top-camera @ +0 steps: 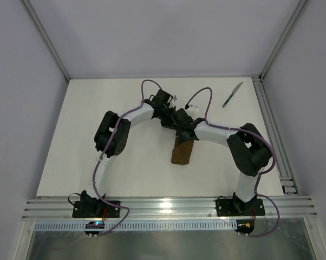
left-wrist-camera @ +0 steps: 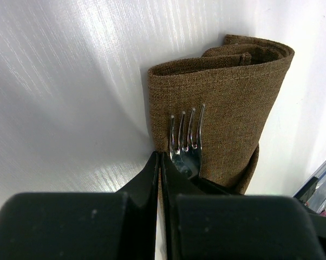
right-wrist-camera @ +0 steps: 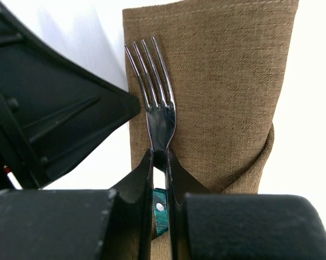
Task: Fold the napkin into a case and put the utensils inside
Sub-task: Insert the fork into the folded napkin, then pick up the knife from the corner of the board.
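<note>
**Fork parked on the cloth case**

The case [right-wrist-camera: 228,81] is coarse-woven brown cloth folded into a narrow oblong, lying mid-way across the white table [top-camera: 98,108]. The right gripper [right-wrist-camera: 159,162] is clamped on the neck of the shiny fork [right-wrist-camera: 160,116], with the tines flat on the cloth and the teal handle between its fingers. The left gripper [left-wrist-camera: 160,168] is pinched together at the case's edge. The slim knife [top-camera: 232,95] lies well apart.

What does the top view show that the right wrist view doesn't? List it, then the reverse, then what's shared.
Top only: the knife, lying alone at the far right of the table. Right wrist only: the fork, its neck pinched by the right gripper, tines over the cloth. Both: the brown case.
</note>
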`<act>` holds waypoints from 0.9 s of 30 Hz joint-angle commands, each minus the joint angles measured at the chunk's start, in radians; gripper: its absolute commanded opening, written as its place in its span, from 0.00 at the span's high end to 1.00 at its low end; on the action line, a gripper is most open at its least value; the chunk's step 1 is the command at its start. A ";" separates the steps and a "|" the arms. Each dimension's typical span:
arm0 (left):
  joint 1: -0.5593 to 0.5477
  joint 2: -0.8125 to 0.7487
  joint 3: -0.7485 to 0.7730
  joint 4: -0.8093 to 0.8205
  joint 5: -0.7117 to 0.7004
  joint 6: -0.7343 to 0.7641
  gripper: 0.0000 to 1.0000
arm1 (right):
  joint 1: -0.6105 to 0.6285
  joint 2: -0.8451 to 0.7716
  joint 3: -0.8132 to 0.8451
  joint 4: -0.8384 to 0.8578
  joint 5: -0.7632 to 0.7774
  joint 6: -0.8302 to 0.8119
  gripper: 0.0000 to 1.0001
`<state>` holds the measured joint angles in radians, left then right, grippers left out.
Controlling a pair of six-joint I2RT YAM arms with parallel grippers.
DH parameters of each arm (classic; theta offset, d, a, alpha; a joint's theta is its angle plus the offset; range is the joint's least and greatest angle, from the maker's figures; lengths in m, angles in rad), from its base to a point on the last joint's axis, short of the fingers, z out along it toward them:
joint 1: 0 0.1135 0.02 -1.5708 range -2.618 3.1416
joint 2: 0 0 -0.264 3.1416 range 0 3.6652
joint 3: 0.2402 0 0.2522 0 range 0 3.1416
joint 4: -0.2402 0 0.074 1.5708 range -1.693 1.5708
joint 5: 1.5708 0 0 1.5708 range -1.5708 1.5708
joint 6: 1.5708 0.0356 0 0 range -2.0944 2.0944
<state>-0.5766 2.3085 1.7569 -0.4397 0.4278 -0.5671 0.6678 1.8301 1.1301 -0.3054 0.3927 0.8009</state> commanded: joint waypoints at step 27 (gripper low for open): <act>0.000 -0.196 0.059 -0.178 -0.237 0.232 0.62 | -0.598 -0.028 0.370 -0.171 -0.126 -0.305 0.32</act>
<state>-0.5793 2.2261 1.7649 -0.5682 0.2890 -0.4244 0.1295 1.7088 1.4029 -0.4171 0.3359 0.5728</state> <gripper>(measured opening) 0.366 0.677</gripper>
